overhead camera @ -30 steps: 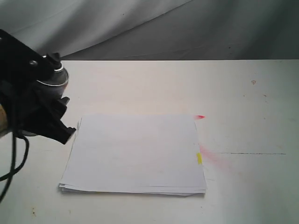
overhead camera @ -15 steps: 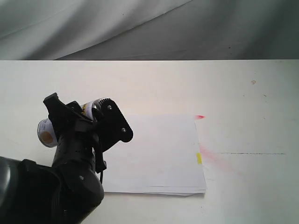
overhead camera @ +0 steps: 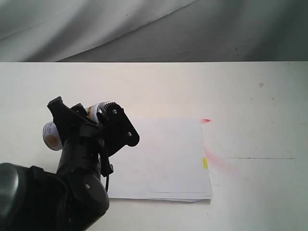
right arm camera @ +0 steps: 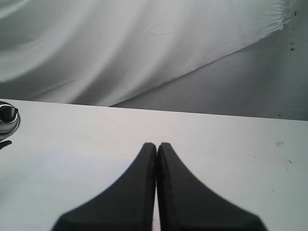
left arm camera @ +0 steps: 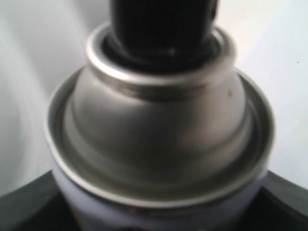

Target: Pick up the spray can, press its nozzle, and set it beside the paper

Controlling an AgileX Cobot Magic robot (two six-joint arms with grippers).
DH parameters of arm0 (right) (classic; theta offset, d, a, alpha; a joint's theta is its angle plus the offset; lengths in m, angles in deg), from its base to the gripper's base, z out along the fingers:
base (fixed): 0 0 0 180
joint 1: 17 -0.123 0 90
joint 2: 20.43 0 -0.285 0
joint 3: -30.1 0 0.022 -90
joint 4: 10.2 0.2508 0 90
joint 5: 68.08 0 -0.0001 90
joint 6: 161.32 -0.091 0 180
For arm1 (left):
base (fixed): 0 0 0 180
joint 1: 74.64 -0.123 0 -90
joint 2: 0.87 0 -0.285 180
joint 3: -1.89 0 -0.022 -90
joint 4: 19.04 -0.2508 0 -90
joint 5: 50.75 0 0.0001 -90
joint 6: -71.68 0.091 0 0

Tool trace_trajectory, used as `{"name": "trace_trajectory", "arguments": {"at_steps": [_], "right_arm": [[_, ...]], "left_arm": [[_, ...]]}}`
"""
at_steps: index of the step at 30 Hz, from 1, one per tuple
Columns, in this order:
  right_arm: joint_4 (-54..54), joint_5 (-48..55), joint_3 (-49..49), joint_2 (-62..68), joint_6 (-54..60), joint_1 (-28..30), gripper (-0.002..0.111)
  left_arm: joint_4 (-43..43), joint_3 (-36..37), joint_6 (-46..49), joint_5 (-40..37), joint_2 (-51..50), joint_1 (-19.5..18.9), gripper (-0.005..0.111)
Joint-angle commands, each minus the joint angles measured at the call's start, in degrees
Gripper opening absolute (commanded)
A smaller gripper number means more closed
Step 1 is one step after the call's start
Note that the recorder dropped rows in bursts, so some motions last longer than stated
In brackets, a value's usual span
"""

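The spray can (overhead camera: 50, 135) lies tipped on its side in my left gripper (overhead camera: 86, 115), which is shut on it above the left end of the paper (overhead camera: 166, 156). The left wrist view is filled by the can's silver domed shoulder (left arm camera: 159, 125), with the black nozzle (left arm camera: 163, 24) beyond it and dark fingers (left arm camera: 24, 211) at the can's sides. My right gripper (right arm camera: 157, 145) is shut with nothing in it and hangs over the table; the can's top (right arm camera: 7, 119) shows far off at that view's edge. The right gripper is out of the exterior view.
The white table (overhead camera: 250, 96) carries red spray marks (overhead camera: 219, 162) next to the paper's right edge and a red spot (overhead camera: 206, 120) at its far right corner. A yellow tab (overhead camera: 205, 163) sticks out there. Grey cloth (overhead camera: 144, 24) hangs behind.
The left arm has swung from the table's left edge to the paper's left end, and the can has gone from upright to tipped over. In the last half second it only crept right.
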Motion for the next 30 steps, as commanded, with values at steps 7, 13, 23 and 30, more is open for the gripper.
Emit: {"name": "trace_trajectory", "arguments": {"at_steps": [7, 13, 23, 30], "right_arm": [[1.13, -3.43, 0.17, -0.36, -0.14, 0.40, 0.000], [10.42, -4.60, 0.17, -0.36, -1.82, 0.40, 0.000], [18.82, -8.23, 0.17, -0.36, -2.06, 0.40, 0.000], [19.90, 0.65, -6.42, -0.30, 0.33, 0.40, 0.000]], "left_arm": [[-3.77, -0.46, -0.21, -2.62, 0.28, 0.24, 0.000], [-4.07, -0.46, -0.21, -2.62, 0.28, 0.24, 0.000], [-3.83, -0.46, -0.21, -2.40, 0.28, 0.24, 0.000], [-4.06, -0.46, -0.21, 0.90, 0.28, 0.24, 0.000]]}}
